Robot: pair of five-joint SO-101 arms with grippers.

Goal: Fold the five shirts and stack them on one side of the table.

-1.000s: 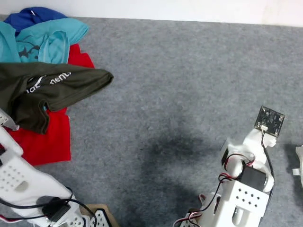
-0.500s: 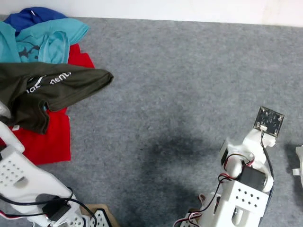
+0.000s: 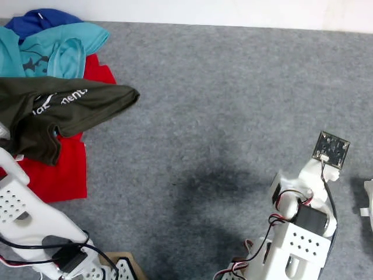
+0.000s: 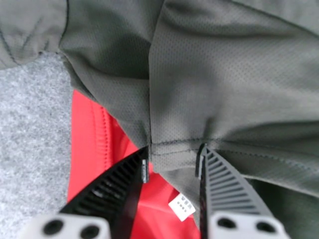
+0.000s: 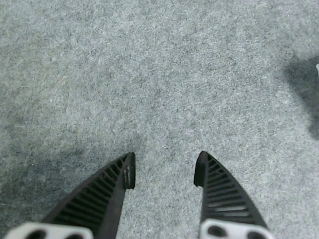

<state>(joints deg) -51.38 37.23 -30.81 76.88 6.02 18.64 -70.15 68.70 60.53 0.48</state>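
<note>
Far L corner: the shirts are still lying in an unfolded heap. The blue shirt [image 3: 41, 17] is lying farthest back, w/ the teal shirt [image 3: 64, 46] partly over it. The red shirt [image 3: 58, 172] is spreading toward the near side, and the olive shirt [image 3: 64, 111] is draping across the red one w/ one sleeve pointing R. The heap isn't shifting at all vs 1 s ago and nothing is folded, so the task is prob sitting at its very start.

Near L: the L arm [image 3: 23, 216] is the only thing changing. Its white link is creeping L and a bit farther vs 1 s ago, nosing in at the olive shirt's near-L edge. In the wrist view the L gripper [image 4: 172, 162] is hanging w/ jaws apart, straddling the olive hem and not pinching it. Red cloth is showing underneath, and a small white label [image 4: 182, 206] is sitting between the jaws. My read: the approach is finishing and a grab on the hem is prob next. The risk is catching the red layer along w/ it.

Centre: the table [image 3: 233, 87], grey felt, is stretching from the heap to the R arm.

Near R: the R arm [image 3: 303, 227] is staying put across all 3 frames. The R gripper [image 5: 164, 172] is hovering over the felt w/ jaws apart, holding nothing, well apart from the heap.
</note>
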